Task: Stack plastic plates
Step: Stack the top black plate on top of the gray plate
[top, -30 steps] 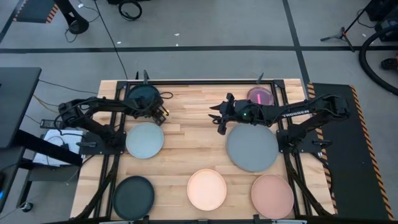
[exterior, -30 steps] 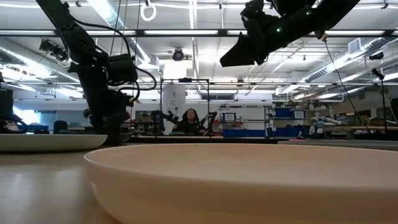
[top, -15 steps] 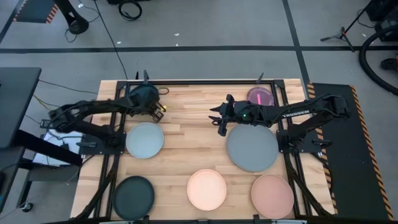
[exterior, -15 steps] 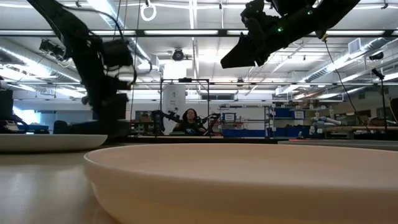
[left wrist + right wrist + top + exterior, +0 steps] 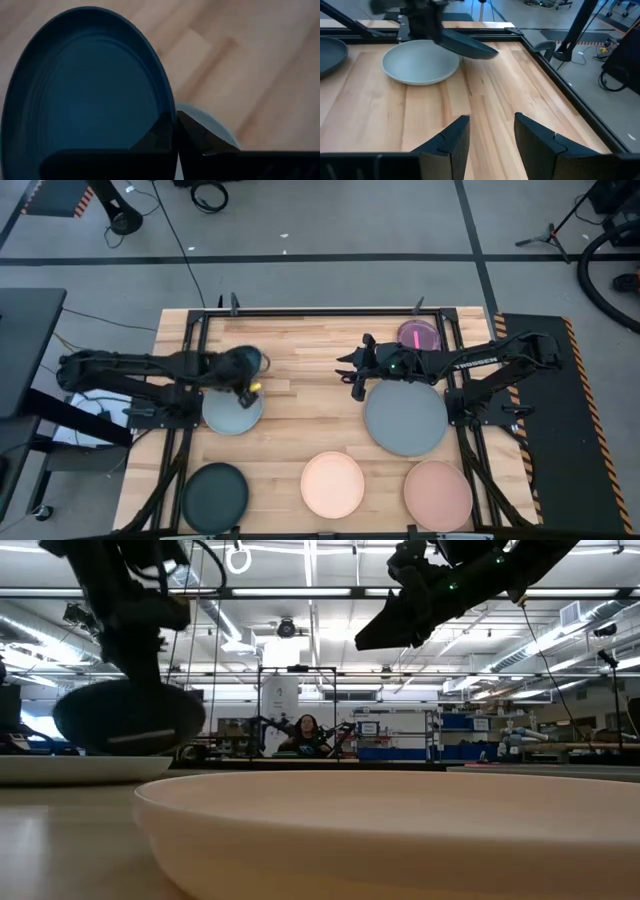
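From above, the left pincer carries a dark teal plate over the far rim of the pale blue-grey plate on the tabletop; the right pincer waits, fingers spread, beside the large grey plate. At table height the teal plate hangs clear of the wood. The left wrist camera shows fingers clamped on its rim. This looks like the stacking carry; next comes centring, lowering and release.

The table is pale, smooth wood in butcher-block strips with a soft sheen. The dark teal plate looks like smooth plastic with fine concentric ridges and a satin gloss. The cream plate is matt. The grey plate is dull and even.
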Robot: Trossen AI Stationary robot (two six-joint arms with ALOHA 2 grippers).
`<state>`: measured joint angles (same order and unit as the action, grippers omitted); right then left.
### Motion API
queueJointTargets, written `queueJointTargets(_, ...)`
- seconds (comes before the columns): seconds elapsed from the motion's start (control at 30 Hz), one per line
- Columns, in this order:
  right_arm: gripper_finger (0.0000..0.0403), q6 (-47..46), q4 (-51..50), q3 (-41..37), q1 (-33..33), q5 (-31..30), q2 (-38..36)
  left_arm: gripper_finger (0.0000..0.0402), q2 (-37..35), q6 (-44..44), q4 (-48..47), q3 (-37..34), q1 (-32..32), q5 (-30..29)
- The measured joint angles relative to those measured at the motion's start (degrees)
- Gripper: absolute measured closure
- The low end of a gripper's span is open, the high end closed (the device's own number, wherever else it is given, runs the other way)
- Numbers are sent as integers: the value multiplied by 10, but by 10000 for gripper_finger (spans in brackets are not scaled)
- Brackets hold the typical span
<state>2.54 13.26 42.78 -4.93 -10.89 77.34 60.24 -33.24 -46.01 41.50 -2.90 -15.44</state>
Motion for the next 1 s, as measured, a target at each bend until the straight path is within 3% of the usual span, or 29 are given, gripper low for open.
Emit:
queueJointTargets(0.2,242,-11,5,0,0,2,0,384,20,-127,-88,85,149,-51)
queueJointTargets(0.4,242,-35,4,0,3,30,0,384,64,-187,-126,144,238,-72)
queueJointTargets(0.6,242,-45,4,0,34,34,0,384,131,-233,-131,144,295,-30)
queueJointTargets(0.77,242,-56,4,0,70,-5,0,384,173,-273,-162,144,334,-13)
queueJointTargets(0.9,242,-56,5,0,97,-43,0,384,189,-310,-204,144,348,-45)
queueJointTargets(1.0,242,-56,5,0,115,-55,0,383,194,-329,-202,144,359,-106)
